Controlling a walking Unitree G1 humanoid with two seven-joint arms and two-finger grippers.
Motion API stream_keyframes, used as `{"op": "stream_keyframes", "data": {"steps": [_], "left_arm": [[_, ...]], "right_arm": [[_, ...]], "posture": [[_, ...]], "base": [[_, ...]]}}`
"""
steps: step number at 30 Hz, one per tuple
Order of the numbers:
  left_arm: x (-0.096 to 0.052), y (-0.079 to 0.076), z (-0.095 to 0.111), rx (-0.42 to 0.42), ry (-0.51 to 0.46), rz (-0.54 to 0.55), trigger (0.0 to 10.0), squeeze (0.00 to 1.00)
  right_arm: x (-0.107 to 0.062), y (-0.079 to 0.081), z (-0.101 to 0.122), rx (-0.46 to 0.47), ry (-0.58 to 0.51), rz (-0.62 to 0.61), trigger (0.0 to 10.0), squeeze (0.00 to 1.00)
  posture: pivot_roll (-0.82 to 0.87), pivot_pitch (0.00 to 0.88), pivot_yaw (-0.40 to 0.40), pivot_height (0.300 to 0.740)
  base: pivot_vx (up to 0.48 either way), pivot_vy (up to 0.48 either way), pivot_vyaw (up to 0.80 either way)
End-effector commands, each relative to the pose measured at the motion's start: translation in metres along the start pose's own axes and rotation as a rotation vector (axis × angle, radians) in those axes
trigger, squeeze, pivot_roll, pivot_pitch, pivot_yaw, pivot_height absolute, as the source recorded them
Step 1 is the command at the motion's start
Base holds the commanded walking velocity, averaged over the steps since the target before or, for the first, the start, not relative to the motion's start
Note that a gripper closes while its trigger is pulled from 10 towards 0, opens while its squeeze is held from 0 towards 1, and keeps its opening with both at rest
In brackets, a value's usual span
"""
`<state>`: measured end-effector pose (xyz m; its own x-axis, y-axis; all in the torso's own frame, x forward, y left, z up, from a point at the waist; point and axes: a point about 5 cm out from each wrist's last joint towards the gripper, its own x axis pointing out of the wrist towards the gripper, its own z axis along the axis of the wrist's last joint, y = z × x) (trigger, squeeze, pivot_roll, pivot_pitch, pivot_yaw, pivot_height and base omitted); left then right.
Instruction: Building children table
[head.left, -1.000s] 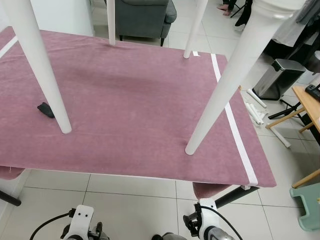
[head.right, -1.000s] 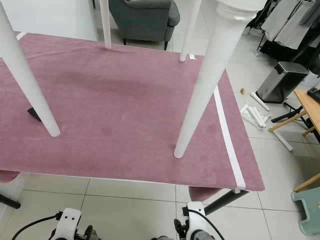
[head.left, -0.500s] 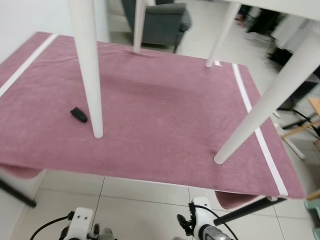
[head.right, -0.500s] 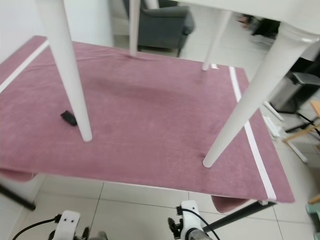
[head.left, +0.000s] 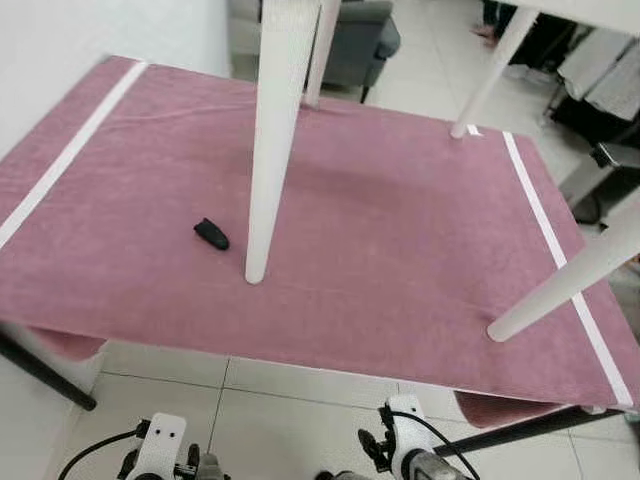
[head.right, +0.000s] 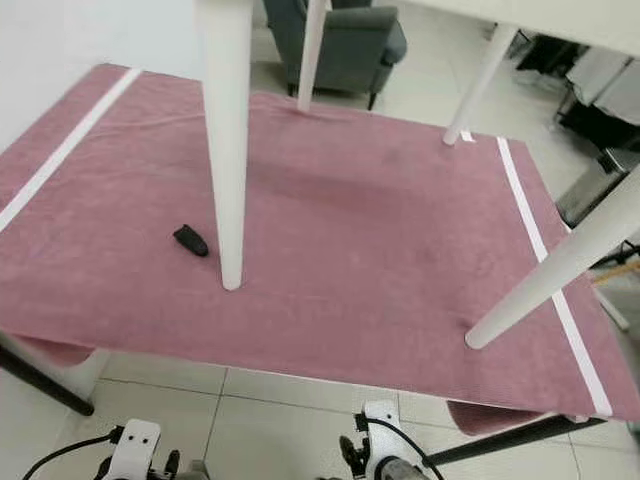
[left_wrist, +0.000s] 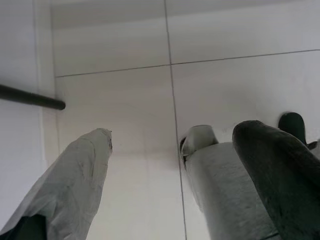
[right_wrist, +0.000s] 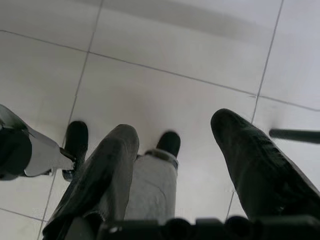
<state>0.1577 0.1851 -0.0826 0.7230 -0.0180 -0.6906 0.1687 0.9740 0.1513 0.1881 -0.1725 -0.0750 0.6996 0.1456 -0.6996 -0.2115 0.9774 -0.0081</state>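
Counter (head.left: 420, 270) draped in mauve cloth with white stripes near both side edges. White children table stands on it; four legs visible, near-left leg (head.left: 272, 150) beside a small black object (head.left: 211, 233). Grey armchair (head.right: 345, 45) behind, pale tiled floor (head.left: 300, 420) below. Left end effector (left_wrist: 175, 170) and right end effector (right_wrist: 175, 165) hang over tiles, fingers spread, released.

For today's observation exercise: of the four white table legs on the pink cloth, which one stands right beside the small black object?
The near-left leg: the small black object lies just to its left on the pink cloth.
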Motion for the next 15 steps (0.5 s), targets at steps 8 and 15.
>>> {"op": "stream_keyframes", "data": {"steps": [8, 15], "left_arm": [[-0.0045, -0.0111, -0.0123, 0.006, 0.043, -0.054, 10.0, 0.0], [-0.0045, -0.0109, -0.0118, 0.005, 0.036, -0.052, 10.0, 0.0]], "right_arm": [[-0.0027, -0.0029, -0.0073, -0.006, 0.027, -0.012, 10.0, 0.0], [-0.0026, -0.0021, -0.0076, -0.009, 0.029, -0.011, 10.0, 0.0]], "posture": [[0.18, 0.104, -0.076, 0.74], [0.18, 0.105, -0.074, 0.74]], "base": [[0.0, 0.0, 0.0], [0.0, 0.0, 0.0]]}}
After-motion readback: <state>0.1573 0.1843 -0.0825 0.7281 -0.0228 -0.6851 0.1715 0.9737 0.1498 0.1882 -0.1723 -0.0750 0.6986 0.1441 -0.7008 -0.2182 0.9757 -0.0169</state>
